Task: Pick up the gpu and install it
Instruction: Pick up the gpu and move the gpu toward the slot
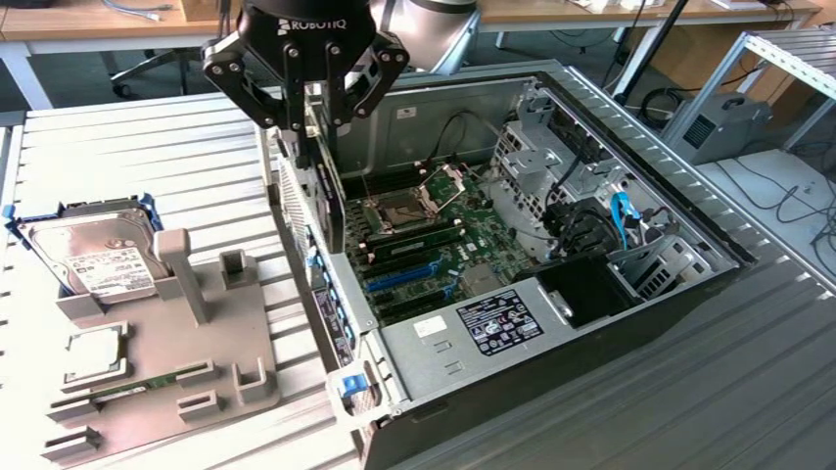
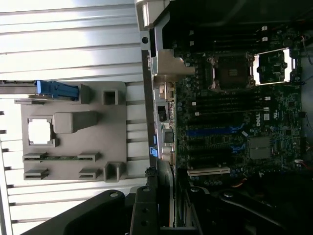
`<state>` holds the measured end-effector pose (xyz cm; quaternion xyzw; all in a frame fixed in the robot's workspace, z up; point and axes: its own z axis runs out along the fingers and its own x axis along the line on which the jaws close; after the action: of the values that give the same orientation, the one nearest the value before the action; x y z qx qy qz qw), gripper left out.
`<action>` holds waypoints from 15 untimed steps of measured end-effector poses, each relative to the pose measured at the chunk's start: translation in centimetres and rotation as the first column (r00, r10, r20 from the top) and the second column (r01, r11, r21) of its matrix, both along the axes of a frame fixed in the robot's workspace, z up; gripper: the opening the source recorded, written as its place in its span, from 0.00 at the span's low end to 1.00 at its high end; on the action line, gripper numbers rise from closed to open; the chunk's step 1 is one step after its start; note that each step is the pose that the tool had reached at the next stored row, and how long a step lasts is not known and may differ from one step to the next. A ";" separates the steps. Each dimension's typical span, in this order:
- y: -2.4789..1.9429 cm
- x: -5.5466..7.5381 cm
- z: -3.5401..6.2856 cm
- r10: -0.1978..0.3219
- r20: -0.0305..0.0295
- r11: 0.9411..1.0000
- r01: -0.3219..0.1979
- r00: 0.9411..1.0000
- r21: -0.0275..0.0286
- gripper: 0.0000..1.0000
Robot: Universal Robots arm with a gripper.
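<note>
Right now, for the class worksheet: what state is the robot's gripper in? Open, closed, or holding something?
Gripper: closed on the gpu, held on edge over the open computer case.

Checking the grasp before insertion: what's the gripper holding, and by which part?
The gripper holds the graphics card by its upper edge. The card hangs upright over the open computer case.
</note>
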<state>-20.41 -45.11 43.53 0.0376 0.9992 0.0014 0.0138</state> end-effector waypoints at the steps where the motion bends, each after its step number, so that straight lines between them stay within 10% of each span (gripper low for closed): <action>1: 0.00 0.1 0.00 0.000 0.000 1.000 0.000 1.000 0.000 0.26; 15: 0.00 1.0 0.00 0.000 0.000 1.000 0.000 1.000 -0.002 0.26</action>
<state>-19.42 -45.11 43.52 0.0376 0.9992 0.0004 0.0139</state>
